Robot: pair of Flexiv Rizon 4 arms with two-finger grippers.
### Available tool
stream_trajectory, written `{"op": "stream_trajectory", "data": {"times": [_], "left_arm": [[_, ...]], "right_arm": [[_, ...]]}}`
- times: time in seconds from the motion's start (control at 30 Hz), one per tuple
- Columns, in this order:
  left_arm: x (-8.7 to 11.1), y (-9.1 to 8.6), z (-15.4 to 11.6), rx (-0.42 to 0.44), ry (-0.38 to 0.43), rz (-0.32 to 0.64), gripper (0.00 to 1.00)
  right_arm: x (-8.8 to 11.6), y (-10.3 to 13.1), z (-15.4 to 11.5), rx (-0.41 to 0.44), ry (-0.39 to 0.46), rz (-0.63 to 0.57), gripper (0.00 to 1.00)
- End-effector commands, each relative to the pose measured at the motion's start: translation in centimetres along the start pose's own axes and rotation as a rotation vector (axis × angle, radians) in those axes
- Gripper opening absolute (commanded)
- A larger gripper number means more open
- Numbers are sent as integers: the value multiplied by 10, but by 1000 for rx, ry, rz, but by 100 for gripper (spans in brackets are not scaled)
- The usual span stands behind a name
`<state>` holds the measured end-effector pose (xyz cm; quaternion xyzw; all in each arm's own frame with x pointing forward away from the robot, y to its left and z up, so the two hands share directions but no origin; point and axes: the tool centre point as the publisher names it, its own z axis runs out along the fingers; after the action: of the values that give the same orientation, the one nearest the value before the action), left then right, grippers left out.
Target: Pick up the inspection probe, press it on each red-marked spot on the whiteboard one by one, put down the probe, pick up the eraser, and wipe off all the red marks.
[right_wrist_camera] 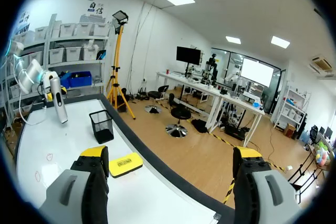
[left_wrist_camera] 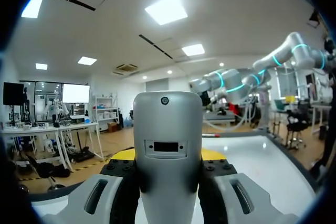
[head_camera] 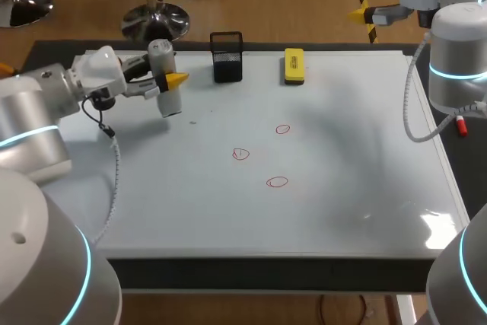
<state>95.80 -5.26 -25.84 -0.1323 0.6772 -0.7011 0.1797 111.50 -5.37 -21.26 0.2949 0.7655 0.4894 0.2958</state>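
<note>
Pinching the probe (head_camera: pixel 169 101) just left of the black basket (head_camera: pixel 227 58), your left hand (head_camera: pixel 172 80) is holding it up, probably ready for the red marks (head_camera: pixel 277 182); your right hand (right_wrist_camera: pixel 170 157) is waiting, spread.

Black mesh pen holder (head_camera: pixel 227 57): upright, at 12 o'clock in the head view, near the far edge of the dark desk (head_camera: pixel 266 273). Contents cannot be determined. Small red-and-white item (head_camera: pixel 460 124), marker-like, lies on the desk at 3 o'clock; identity unconfirmed.
</note>
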Motion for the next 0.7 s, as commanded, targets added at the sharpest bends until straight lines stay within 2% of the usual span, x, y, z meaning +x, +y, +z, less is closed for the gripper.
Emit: {"op": "stream_trajectory", "data": {"times": [0.03,0.37,0.7], "left_arm": [[-3,3,0,6,-6,-3,0],[-11,14,-2,-7,-27,-36,0],[-11,14,-1,-6,-26,-40,0]], "right_arm": [[0,0,0,2,1,0,100],[0,0,0,2,1,0,100],[0,0,0,2,1,0,100]]}}
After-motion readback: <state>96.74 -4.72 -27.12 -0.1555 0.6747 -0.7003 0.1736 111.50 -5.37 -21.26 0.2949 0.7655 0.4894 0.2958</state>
